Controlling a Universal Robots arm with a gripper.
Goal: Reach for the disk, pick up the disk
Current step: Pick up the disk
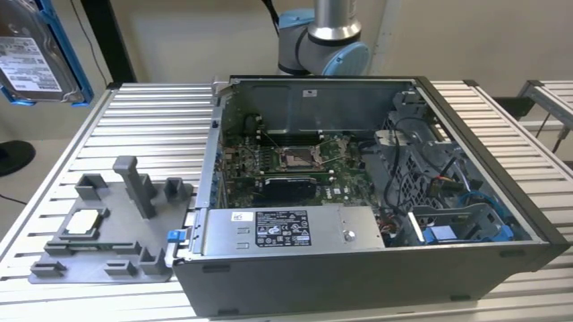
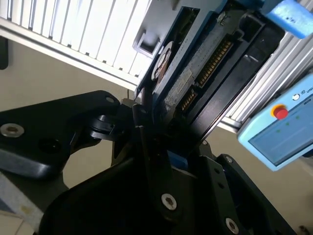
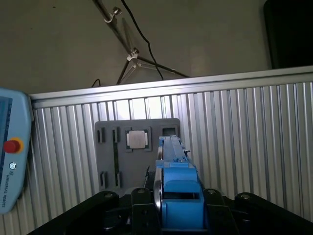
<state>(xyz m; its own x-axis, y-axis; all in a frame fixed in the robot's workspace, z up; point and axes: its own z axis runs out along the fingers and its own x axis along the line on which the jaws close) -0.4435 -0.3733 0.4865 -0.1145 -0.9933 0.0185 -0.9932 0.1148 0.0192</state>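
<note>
Setting: A ribbed aluminium surface (image 1: 152,107) in front of a beige wall carries an open computer case (image 1: 358,282), lid off, motherboard (image 1: 286,161) exposed.
Arm: The robot arm (image 1: 327,33) stands behind the case, at the top centre of the exterior view.
Disk: The disk (image 1: 31,47) hangs in the air at the exterior view's upper left, clear of the surface, label side to the camera, its blue carrier (image 1: 79,60) framing the edge.
Fingers: In the first wrist view the black fingers (image 3: 139,203) are clamped on the disk (image 3: 178,196), one on each flat side, and it shows edge-on. In the second wrist view the disk (image 2: 195,73) slants out between them, connector edge in sight.
Fixture: A grey fixture tray (image 1: 98,241) lies beside the case at the exterior view's lower left, with a square silver chip (image 1: 85,220) seated in it.
Power supply: A long grey power supply (image 1: 286,231) sits along the case's near wall.
Pendant: A light blue teach pendant (image 3: 12,152) with a red button shows in both wrist views.
</note>
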